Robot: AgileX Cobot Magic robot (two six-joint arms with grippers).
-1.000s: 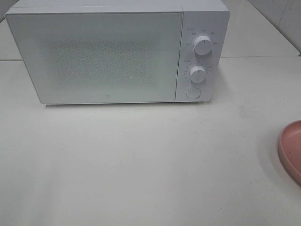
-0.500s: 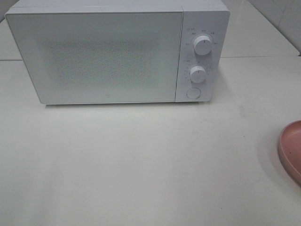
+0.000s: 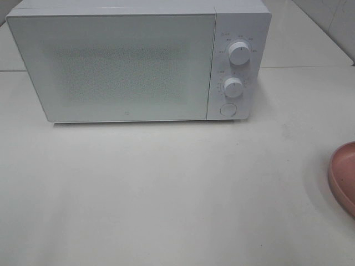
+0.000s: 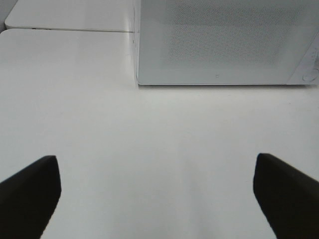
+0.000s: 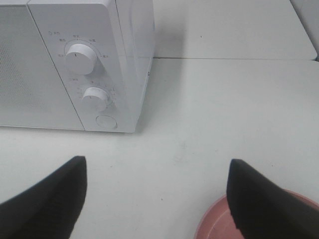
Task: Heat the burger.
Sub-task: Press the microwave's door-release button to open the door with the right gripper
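Only right gripper moved vs prior frames: left gripper (image 4: 154,157) & right gripper (image 5: 157,160) apart, empty; microwave (image 3: 127,66) ahead, shut; pink plate (image 5: 214,224) beside right one; burger unseen, heating prob. unstarted.

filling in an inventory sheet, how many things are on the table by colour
white: 1, the microwave
pink: 1, the plate, partly cut off at the edge of the high view
total: 2

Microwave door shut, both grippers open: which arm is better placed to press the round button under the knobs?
Right, probably. The right gripper faces the control panel, with the round button close ahead; the left gripper faces the door at its opposite end.
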